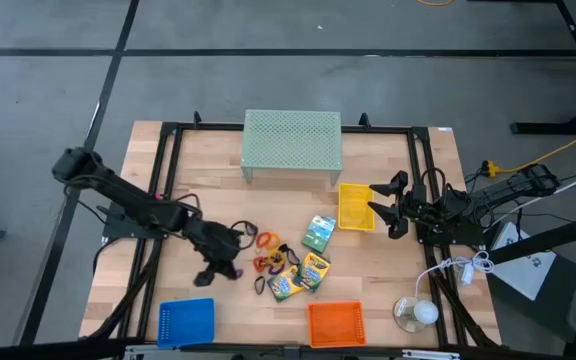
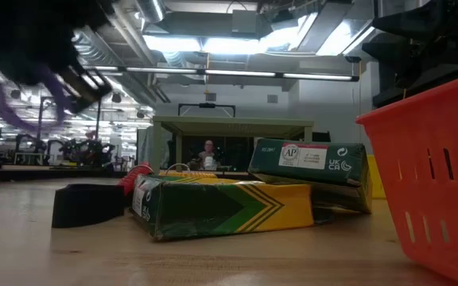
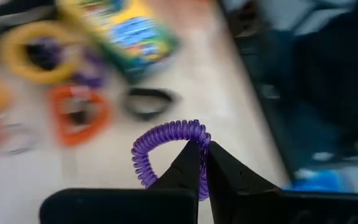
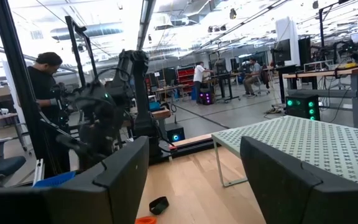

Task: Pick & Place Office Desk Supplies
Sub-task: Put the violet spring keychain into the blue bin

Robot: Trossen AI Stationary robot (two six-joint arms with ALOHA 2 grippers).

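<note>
The left gripper (image 3: 202, 163) is sitting clamped on a purple coil ring (image 3: 166, 140), its two dark fingers pinched together over one side of the loop, with the ring lifted clear of the wooden table (image 1: 388, 270). In the high view this gripper (image 1: 230, 268) is hanging at about nine o'clock from the pile of supplies. In that pile, orange rings (image 1: 266, 240) are lying just beside three green-and-yellow crayon boxes (image 1: 313, 270), and a small black band (image 1: 260, 285) is resting at the pile's seven o'clock edge.

The right gripper (image 1: 380, 208) is waiting at the table's three o'clock side, its fingers standing wide apart and holding nothing, just beside a yellow bin (image 1: 355, 207). A pale green mesh riser (image 1: 292, 143) is standing at the table's twelve o'clock edge. A blue bin (image 1: 186, 322) and an orange bin (image 1: 335, 323) are sitting along the six o'clock edge.
</note>
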